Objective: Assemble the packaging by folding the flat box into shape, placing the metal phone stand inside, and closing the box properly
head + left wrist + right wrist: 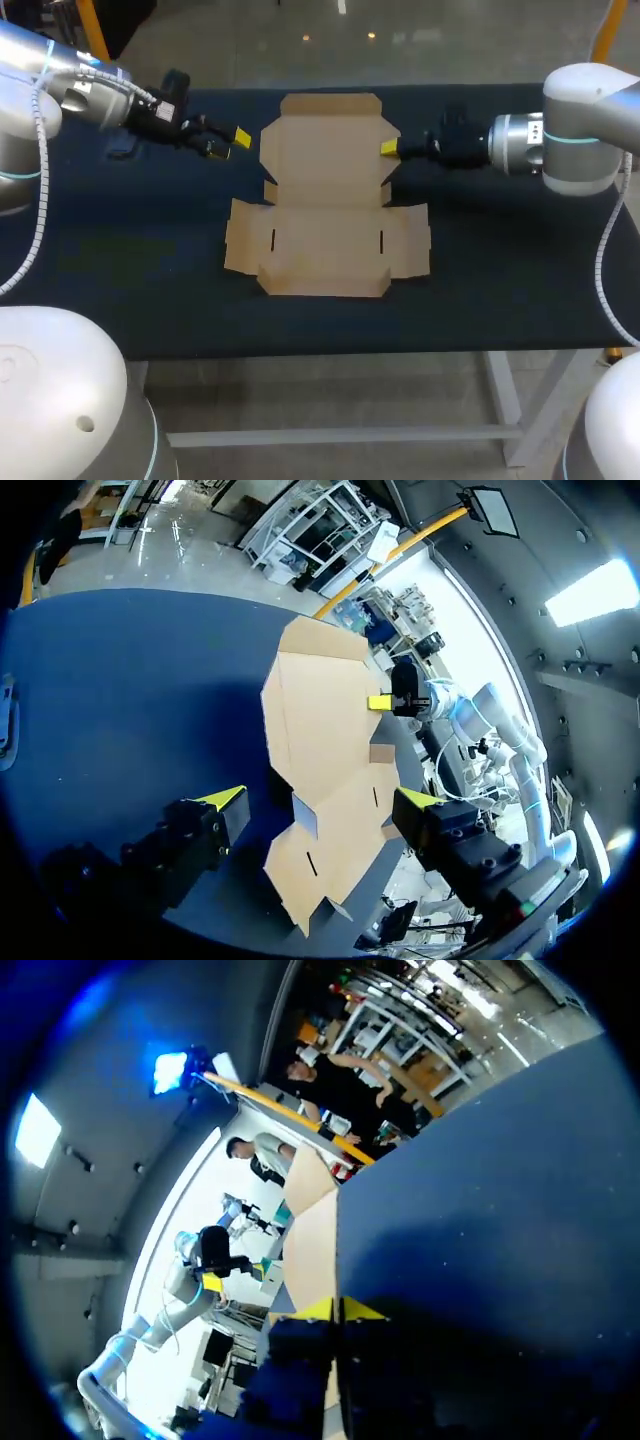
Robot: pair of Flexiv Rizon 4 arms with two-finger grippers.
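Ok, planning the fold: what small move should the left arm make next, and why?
Probably ease the left gripper to the left edge of the box: it is open and off the cardboard, while the right gripper seems shut on the opposite edge.

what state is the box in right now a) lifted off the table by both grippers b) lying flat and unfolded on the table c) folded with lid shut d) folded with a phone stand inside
b: the box lies spread out flat on the table, with no walls or lid folded up.
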